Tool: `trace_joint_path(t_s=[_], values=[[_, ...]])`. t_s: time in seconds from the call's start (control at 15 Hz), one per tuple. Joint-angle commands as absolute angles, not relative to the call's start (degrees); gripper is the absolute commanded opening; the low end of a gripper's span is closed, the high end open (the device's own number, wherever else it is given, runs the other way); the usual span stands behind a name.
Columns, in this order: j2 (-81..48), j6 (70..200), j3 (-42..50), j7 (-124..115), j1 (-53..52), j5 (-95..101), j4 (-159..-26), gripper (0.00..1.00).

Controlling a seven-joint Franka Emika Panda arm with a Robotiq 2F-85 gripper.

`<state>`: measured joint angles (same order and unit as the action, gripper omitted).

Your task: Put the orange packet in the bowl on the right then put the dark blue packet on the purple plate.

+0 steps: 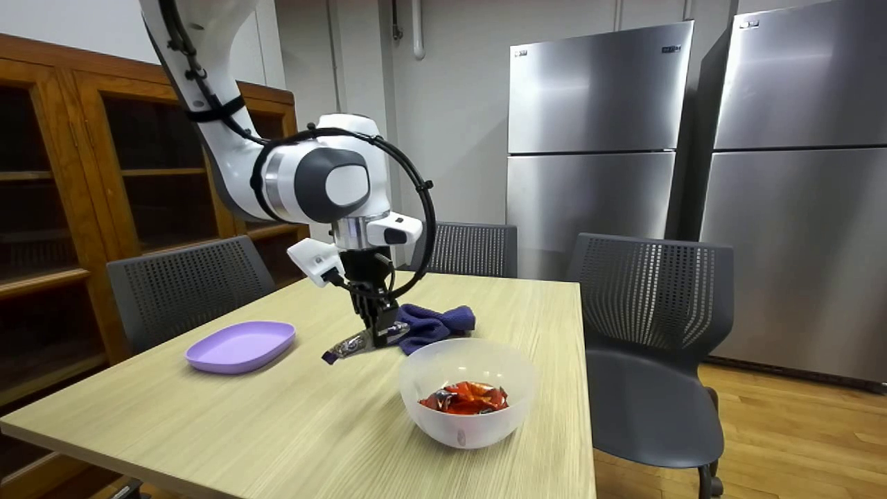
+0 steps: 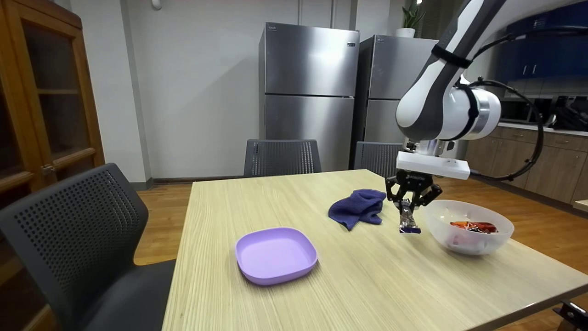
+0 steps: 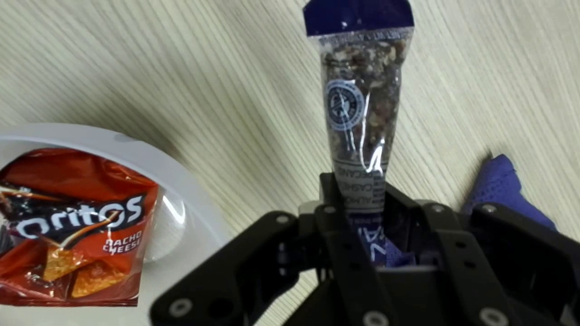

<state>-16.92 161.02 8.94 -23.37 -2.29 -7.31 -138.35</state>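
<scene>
Claw (image 3: 362, 197) is clamping dark blue packet (image 3: 364, 113) across sides, partway along; packet is slanting over table (image 2: 344, 285) between bowl (image 1: 471, 431) and blue cloth (image 2: 358, 209), well apart from purple plate (image 2: 275, 253). Orange packet (image 3: 81, 235) is lying in bowl. Handling, as I am judging it: light, stiffish, slick-wrapped; hold near middle probably balancing best, hard squeeze perhaps crumbling contents. Lettering: orange packet is showing "oritos", "NACHO CHEESE"; dark blue packet's inverted print is seemingly naming pecans, cashews, almonds.
</scene>
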Motion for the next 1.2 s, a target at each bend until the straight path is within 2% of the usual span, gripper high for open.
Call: trace_joint_path(t_s=[0.0, 0.6, 1.13], values=[[-12.5, 158.2, 6.8, -21.2, -1.2, -8.6, -139.9, 0.06], [-9.1, 158.9, 5.2, -26.3, -4.8, -6.3, -140.5, 0.06], [-7.7, 158.4, 5.4, -42.3, -10.9, -0.7, -140.6, 0.06]])
